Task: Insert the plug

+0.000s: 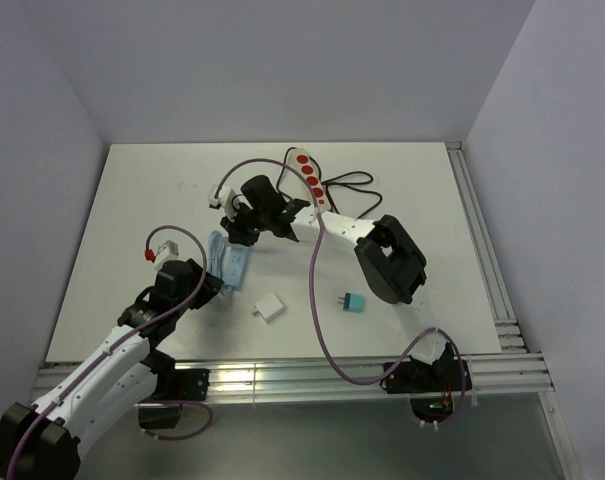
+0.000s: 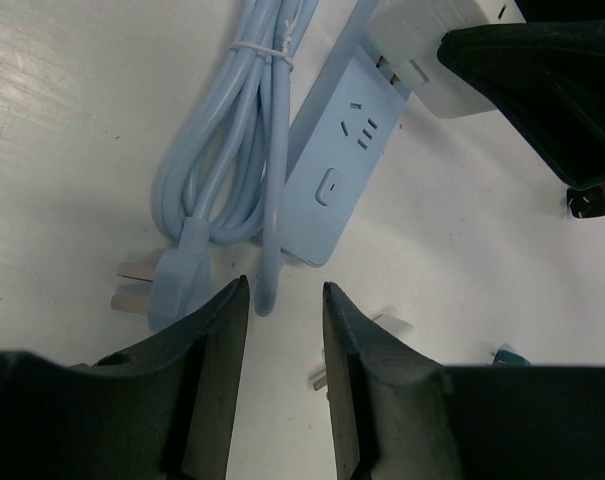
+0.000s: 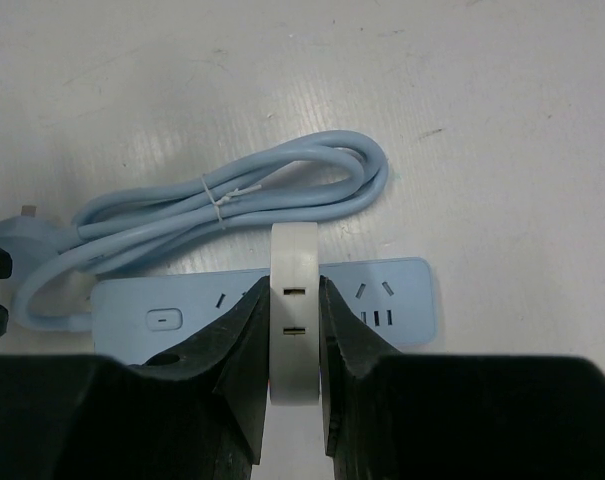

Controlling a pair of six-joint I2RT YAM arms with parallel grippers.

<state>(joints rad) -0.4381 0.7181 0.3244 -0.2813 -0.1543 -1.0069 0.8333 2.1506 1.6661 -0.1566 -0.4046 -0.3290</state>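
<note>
My right end effector [image 3: 292,290] is closed on the white adapter plug [image 3: 293,350], pinching its flat sides with the two slotted faces turned up toward my wrist camera; the plug stands over the pale blue power strip [image 3: 402,295], which lies flat on the white table [image 1: 412,200]; seen from my left wrist, the plug's metal prongs [image 2: 397,70] show bare at the strip's 1 o'clock end, so it is not seated in a socket, though I cannot tell whether the prongs touch the strip.

My left end effector [image 2: 282,290] is open, fingers apart with nothing between them; it hangs just at the strip's 6 o'clock end, where a loop of the strip's blue cord [image 2: 222,170] comes close to the gap; the cord is coiled beside the strip at its 9 o'clock side, bound by a thin white tie [image 2: 262,48], and its own blue plug [image 2: 177,275] lies at 10 o'clock of my left finger.

From above, the strip sits at about 9 o'clock of the table's middle; a small white plug [image 1: 269,309] lies loose at 5 o'clock of it, a teal plug [image 1: 352,302] further toward 3 o'clock; a beige strip with red sockets [image 1: 310,178] lies at 12 o'clock, its black cable [image 1: 350,182] beside it.
</note>
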